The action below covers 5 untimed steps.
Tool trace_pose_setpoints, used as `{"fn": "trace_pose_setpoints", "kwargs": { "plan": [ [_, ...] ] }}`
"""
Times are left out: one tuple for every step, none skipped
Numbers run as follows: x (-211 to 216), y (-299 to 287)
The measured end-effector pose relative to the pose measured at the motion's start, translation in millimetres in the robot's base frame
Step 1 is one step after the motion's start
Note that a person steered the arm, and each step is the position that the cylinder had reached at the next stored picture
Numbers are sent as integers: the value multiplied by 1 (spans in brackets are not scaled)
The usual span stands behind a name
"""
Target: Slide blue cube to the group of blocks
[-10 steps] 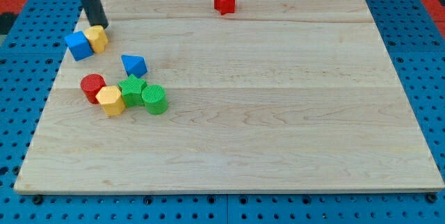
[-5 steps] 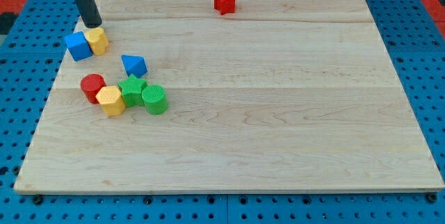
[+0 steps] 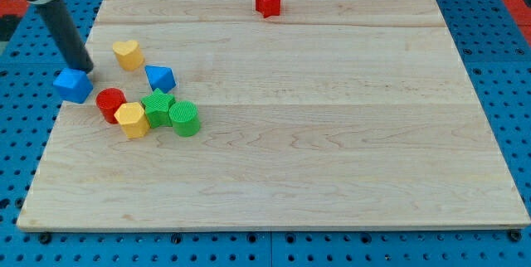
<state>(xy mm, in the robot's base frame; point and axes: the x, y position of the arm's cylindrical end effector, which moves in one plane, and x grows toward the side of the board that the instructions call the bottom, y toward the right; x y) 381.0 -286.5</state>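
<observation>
The blue cube (image 3: pixel 73 85) sits at the board's left edge, just left of the group. My tip (image 3: pixel 84 69) touches the cube's upper right corner. The group holds a red cylinder (image 3: pixel 109 103), a yellow hexagonal block (image 3: pixel 132 119), a green star (image 3: pixel 157 107) and a green cylinder (image 3: pixel 185 118). A blue triangular block (image 3: pixel 159 78) lies just above the group. A yellow heart block (image 3: pixel 128 54) lies apart, above and to the right of the cube.
A red star-shaped block (image 3: pixel 267 1) stands alone near the board's top edge. The wooden board (image 3: pixel 332 134) lies on a blue pegboard surface.
My tip has swung left and down. The blue cube has slid down and left, away from the yellow heart, which shifted slightly right and down. The cube now sits beside the red cylinder.
</observation>
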Motion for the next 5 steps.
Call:
{"fn": "trace_pose_setpoints", "kwargs": {
  "plan": [
    [5, -18],
    [22, -18],
    [51, -18],
    [73, -5],
    [97, 18]
  ]
}}
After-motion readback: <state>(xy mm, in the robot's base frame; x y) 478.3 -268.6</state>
